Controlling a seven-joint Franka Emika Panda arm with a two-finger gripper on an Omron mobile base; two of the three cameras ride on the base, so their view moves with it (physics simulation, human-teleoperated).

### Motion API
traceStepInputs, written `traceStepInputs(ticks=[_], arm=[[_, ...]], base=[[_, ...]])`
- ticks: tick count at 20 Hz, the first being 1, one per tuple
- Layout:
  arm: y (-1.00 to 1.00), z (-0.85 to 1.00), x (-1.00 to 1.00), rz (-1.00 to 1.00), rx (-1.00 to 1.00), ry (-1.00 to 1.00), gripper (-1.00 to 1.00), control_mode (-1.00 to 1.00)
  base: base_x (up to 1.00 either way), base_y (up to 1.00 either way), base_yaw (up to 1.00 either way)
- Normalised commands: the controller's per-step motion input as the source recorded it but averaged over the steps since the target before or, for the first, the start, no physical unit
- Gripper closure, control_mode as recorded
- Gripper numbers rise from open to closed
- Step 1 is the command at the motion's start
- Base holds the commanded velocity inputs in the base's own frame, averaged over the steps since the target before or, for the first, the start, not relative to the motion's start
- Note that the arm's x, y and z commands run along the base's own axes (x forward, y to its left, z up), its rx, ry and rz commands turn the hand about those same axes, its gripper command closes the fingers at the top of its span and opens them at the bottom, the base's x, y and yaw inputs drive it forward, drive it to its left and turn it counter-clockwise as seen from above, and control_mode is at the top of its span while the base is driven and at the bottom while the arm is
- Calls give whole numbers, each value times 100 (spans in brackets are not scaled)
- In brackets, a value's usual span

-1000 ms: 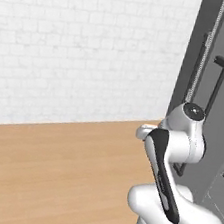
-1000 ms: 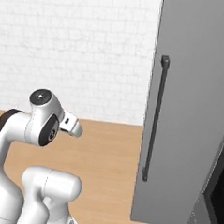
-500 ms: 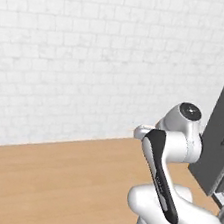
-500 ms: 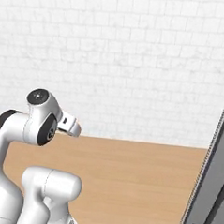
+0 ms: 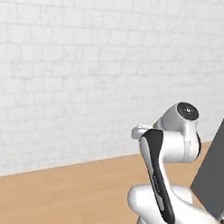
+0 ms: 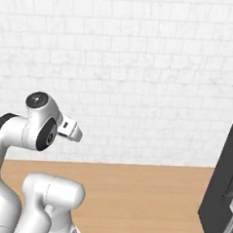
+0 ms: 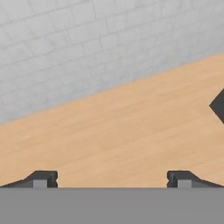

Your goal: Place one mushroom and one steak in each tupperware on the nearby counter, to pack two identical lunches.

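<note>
over bare wood floor point(image 7: 122, 131), pincer point(image 7: 111, 178) wide apart

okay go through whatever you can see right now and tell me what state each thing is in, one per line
gripper: open, fingertips far apart, nothing between them
robot arm: folded up over its base, touching nothing
wood-coloured surface: bare where it shows
dark grey panel: upright at the right edge, cut off by the frame; open or shut cannot be told
white brick wall: plain
</note>
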Motion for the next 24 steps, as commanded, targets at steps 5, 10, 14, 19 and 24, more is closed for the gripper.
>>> traceStepInputs(ticks=[5,10,14,19,24], arm=[[0,0,0,0,0,0,-100,100],[0,0,0,0,0,0,-100,100],[0,0,0,0,0,0,-100,100],[0,0,0,0,0,0,-100,100],[0,0,0,0,0,0,-100,100]], base=[[45,-21,-79],[65,6,-80],[77,22,-74],[52,33,-82],[5,-4,-89]])
